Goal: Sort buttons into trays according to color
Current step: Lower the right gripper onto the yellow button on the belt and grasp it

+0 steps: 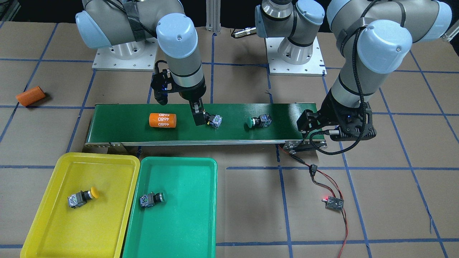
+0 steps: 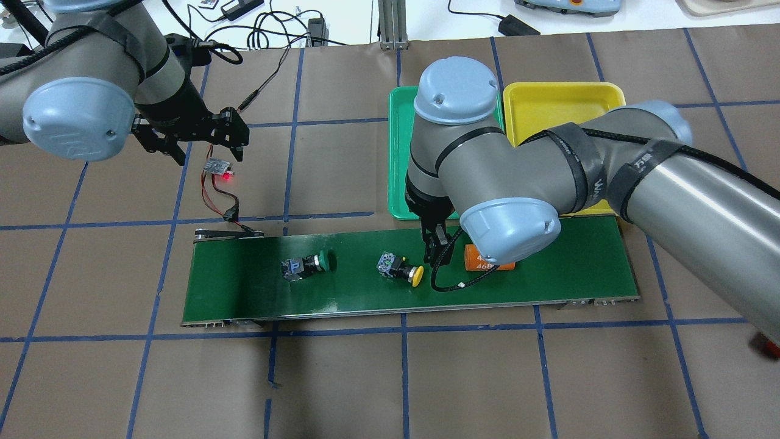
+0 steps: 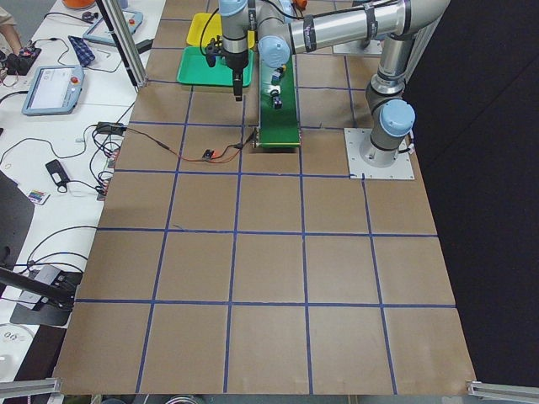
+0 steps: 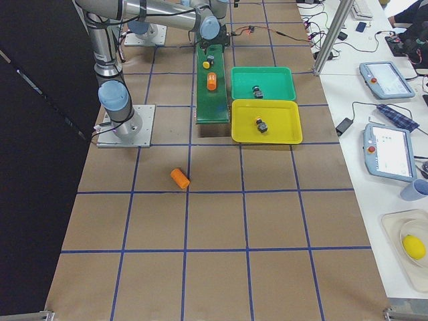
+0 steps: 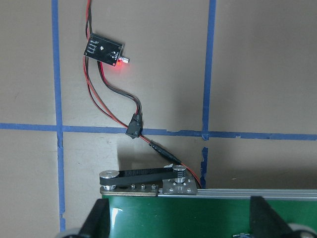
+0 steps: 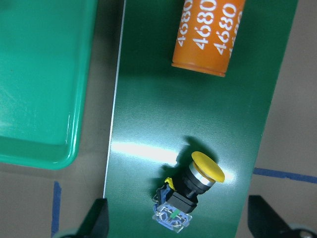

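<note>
Right claw spread wide above the conveyor belt, pinching nothing, one finger at each bottom corner of the wrist view. Between the fingers in that view, at mid-width of the belt, the yellow-capped button on its side, cap toward 1 o'clock, bare belt on both flanks. At 12 o'clock of it, an orange cylinder lying on the belt, "4680" in white repeated along its side. At 9 o'clock, past a thin strip of brown table, the rounded corner and rim of the green tray. In the front-facing view, a green-capped button on the belt at 3 o'clock of the yellow-capped one, well apart, cap toward 9 o'clock. Left claw also spread and holding nothing, over the belt's pulley end, with a circuit board, red light on, at 11 o'clock in its wrist view. At 7 o'clock of the belt in the front-facing view, the yellow tray and green tray side by side, rims just beside each other, with a second yellow-capped button in the yellow and a second green-capped button in the green, each with much bare floor around. Wide bare table at 3 o'clock of the green tray. A stray orange cylinder at 9 o'clock, off the belt.
</note>
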Controlling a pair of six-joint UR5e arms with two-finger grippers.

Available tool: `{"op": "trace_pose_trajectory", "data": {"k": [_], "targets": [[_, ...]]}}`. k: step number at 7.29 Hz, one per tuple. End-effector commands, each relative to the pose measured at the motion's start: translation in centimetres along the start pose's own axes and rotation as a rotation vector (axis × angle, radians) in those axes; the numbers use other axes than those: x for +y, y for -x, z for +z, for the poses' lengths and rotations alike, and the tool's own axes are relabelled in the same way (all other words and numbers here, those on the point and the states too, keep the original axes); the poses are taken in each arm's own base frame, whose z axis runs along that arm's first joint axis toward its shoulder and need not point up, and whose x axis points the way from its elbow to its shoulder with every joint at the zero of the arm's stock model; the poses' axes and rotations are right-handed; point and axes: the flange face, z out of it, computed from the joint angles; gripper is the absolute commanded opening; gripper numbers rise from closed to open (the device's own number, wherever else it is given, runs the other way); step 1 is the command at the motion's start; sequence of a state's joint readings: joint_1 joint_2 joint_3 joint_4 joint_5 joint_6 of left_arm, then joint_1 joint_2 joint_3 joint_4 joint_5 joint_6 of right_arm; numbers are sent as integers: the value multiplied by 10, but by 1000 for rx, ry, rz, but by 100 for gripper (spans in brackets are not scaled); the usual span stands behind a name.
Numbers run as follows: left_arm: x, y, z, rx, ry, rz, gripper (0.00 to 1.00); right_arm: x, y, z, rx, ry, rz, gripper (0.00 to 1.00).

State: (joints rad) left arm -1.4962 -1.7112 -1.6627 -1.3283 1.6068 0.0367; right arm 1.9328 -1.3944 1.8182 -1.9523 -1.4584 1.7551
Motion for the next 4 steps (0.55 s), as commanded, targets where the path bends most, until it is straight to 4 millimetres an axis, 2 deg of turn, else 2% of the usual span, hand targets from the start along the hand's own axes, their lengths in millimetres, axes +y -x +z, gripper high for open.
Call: {"op": "trace_pose_trajectory", "data": {"k": [1, 3, 4], "targets": [[-1, -2, -8, 2, -17, 7, 100, -2, 2, 30, 54, -7, 59, 100], [-2, -3, -9, -1, -18, 8, 100, -4, 8, 57, 94, -17, 63, 100], [-2, -3, -9, -1, -18, 8, 100, -4, 9, 64, 106, -20, 66, 100]]}}
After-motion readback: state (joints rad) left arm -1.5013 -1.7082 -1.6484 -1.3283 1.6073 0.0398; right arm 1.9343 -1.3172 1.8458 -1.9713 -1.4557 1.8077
